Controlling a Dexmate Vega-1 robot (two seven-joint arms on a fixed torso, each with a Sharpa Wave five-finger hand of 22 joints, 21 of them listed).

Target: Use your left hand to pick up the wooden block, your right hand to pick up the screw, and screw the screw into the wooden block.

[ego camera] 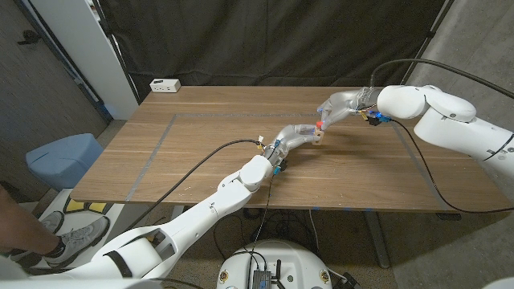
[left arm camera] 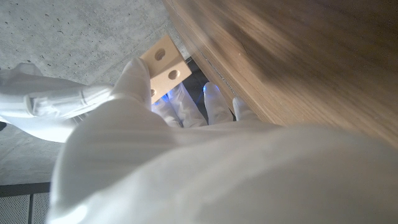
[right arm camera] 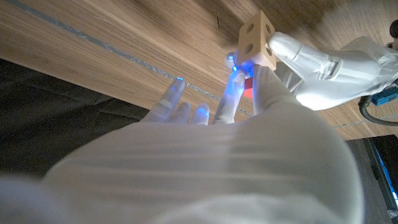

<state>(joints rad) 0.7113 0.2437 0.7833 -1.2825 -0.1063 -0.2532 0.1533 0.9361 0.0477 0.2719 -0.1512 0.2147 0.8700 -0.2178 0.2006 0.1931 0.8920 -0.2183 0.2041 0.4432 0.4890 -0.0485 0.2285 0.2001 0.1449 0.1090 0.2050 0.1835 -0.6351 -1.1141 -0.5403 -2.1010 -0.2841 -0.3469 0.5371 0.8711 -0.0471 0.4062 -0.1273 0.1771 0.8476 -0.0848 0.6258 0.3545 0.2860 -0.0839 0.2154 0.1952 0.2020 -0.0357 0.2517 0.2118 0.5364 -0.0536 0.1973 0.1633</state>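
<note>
Wooden table – black curtain behind; left robot hand grips wooden block, right robot hand pinches screw.

We seem to be in a lab or test room: a wooden bench stands before black curtains, on a concrete floor, with a white power strip and loose cables running across it.

The wooden block is held above the table, between left hand and right hand
</note>
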